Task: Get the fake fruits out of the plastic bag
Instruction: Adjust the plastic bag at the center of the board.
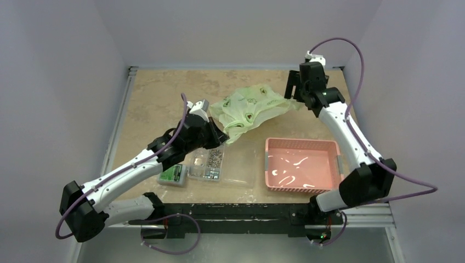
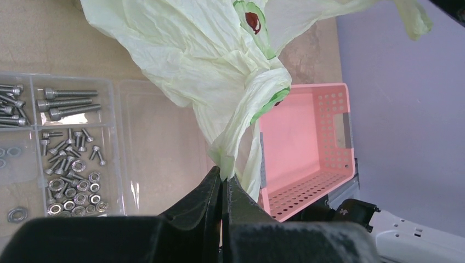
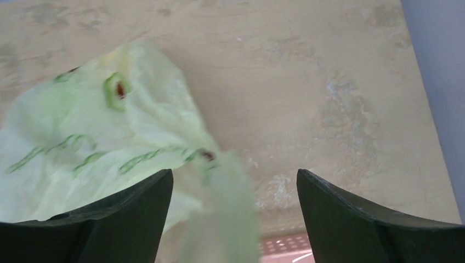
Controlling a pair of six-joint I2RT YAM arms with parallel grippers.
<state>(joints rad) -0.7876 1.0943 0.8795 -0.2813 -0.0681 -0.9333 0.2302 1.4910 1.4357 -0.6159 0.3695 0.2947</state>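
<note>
The pale yellow-green plastic bag [image 1: 249, 109] hangs spread above the table's middle. My left gripper [image 1: 219, 137] is shut on a bunched corner of the bag [image 2: 230, 131], shown in the left wrist view with the jaws closed [image 2: 224, 178]. My right gripper [image 1: 293, 90] is open at the bag's far right end; a loose blurred strip of the bag [image 3: 225, 219] hangs between its fingers [image 3: 233, 181] without being pinched. The rest of the bag [image 3: 93, 148] lies to its left. No fake fruits show in any view.
A pink basket [image 1: 301, 164] stands at the front right, empty [image 2: 307, 142]. A clear compartmented box of screws and nuts [image 1: 211, 161] lies under my left arm [image 2: 60, 148]. A small green-labelled box [image 1: 173, 175] lies beside it.
</note>
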